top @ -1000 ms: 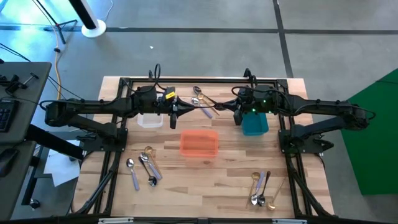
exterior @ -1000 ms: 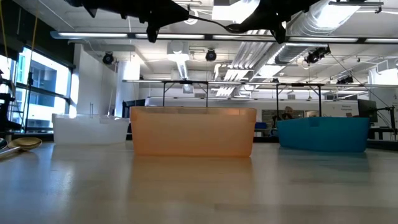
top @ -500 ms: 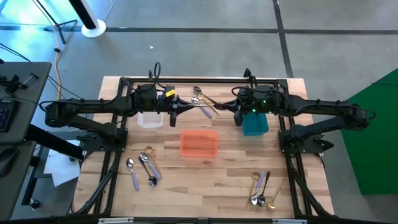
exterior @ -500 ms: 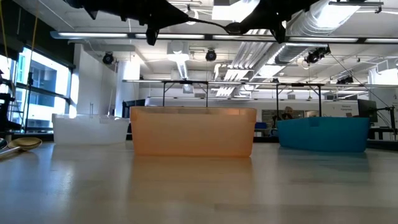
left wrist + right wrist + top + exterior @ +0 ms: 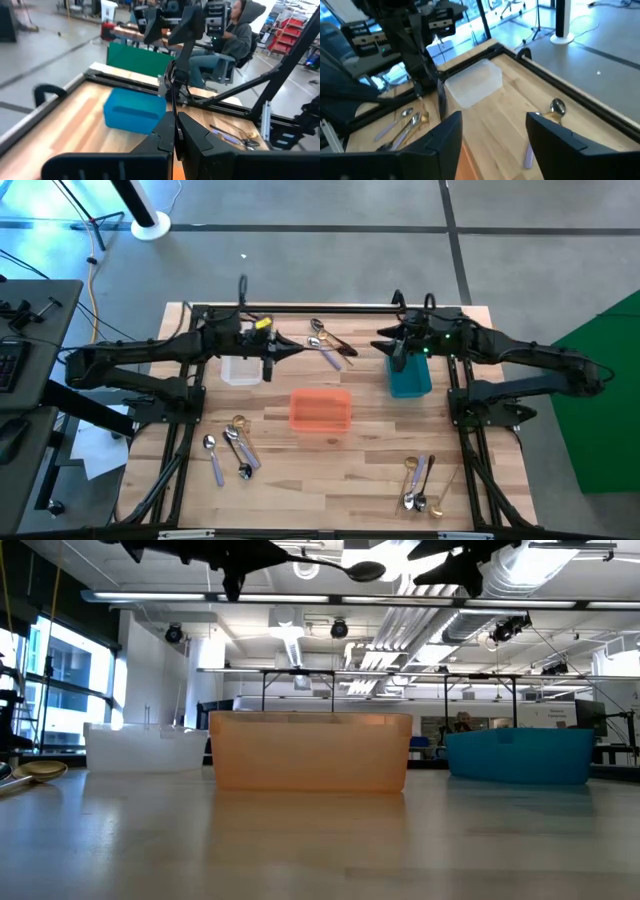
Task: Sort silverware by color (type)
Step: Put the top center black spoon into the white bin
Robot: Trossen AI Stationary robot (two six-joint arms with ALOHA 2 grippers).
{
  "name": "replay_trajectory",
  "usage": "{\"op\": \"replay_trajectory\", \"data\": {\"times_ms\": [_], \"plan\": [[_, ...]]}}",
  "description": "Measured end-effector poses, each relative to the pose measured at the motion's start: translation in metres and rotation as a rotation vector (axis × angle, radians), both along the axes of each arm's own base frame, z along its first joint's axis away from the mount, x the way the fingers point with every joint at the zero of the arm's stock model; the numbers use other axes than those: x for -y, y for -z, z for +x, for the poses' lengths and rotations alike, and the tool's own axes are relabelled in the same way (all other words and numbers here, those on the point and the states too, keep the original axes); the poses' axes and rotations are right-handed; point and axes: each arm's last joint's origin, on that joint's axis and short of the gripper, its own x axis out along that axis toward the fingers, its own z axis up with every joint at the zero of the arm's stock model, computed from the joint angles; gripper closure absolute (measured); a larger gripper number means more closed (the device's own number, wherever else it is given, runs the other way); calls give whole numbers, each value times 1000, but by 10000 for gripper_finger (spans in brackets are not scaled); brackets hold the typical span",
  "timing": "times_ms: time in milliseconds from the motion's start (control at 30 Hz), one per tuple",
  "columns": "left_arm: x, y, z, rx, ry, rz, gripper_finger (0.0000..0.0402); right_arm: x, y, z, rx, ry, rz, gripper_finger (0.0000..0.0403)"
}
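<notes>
Three bins; your left tool grips one black spoon aloft, your right tool beside it gapes.

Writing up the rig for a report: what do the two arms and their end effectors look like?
Both arms are dark, jointed and slender. The left arm carries a yellow tag near its wrist; the right arm shows a small green light. Each end effector has two dark, blocky fingers.

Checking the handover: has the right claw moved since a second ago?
Yes. In the high view the right claw has drawn back toward the right, still just left of the teal bin, fingers open.
</notes>
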Motion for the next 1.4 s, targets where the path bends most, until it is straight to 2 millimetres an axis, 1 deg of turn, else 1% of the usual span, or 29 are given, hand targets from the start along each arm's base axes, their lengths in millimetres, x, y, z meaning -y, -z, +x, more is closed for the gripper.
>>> {"op": "replay_trajectory", "data": {"times_ms": [133,200,333,467,567,800,1167,1400], "plan": [[0,-17,-22,58,-33,28,401,-1,-5,-4,42,8,13,193],[1,-21,-33,100,-46,38,401,-1,-6,-3,57,0,12,192],[6,-16,-51,153,-53,-2,402,-2,-7,-1,74,-37,13,192],[14,-8,-62,162,-35,-39,401,-6,-9,1,70,-198,-66,195],[17,-8,-65,175,-21,-38,401,-11,-9,3,79,-292,-104,199],[17,-9,-66,181,-26,-29,401,-18,-7,7,69,-339,-132,201],[16,-8,-66,179,-48,-10,401,-19,-5,11,53,-348,-153,202],[16,-8,-66,177,-50,-10,401,-17,-5,10,45,-301,-167,202]]}}
